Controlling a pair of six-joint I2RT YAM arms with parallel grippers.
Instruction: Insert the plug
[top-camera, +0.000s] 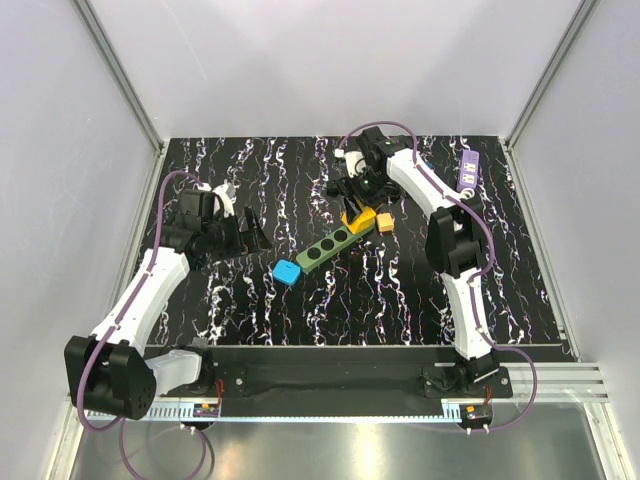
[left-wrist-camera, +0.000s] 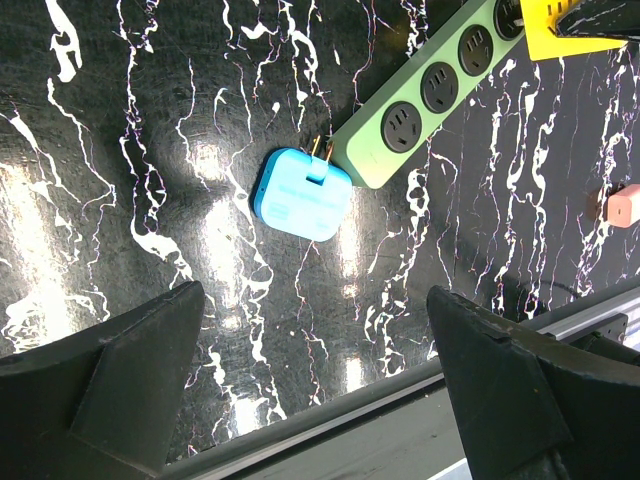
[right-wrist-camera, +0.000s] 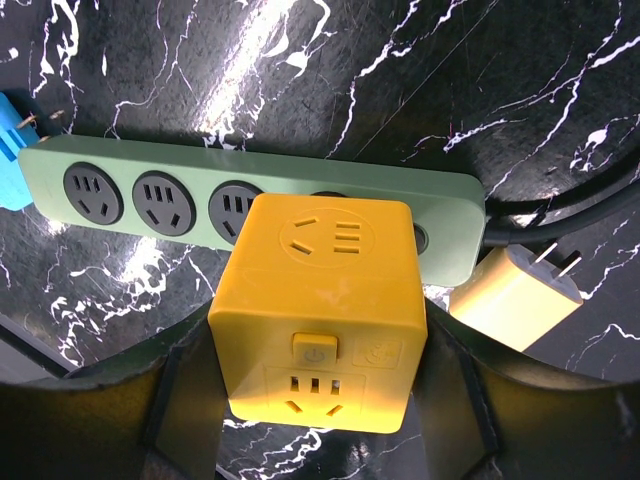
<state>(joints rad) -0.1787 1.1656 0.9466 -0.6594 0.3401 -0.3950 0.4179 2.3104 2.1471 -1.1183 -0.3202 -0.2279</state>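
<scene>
A yellow cube plug (right-wrist-camera: 320, 310) sits between my right gripper's (right-wrist-camera: 318, 405) fingers, which press on both its sides. It stands over the cable end of the green power strip (right-wrist-camera: 150, 195), covering part of a socket there. Its prongs are hidden beneath it. From above, the cube (top-camera: 357, 218) rests at the strip's (top-camera: 328, 247) far end under the right gripper (top-camera: 357, 197). My left gripper (left-wrist-camera: 320, 385) is open over bare table, to the left of the strip (left-wrist-camera: 430, 90), with nothing between its fingers.
A blue plug (left-wrist-camera: 302, 193) lies at the strip's near end, prongs toward it. A small pale yellow plug (right-wrist-camera: 515, 295) lies beside the strip's cable end. A purple power strip (top-camera: 468, 170) lies at the back right. The table's front rail (left-wrist-camera: 400, 395) runs below the left gripper.
</scene>
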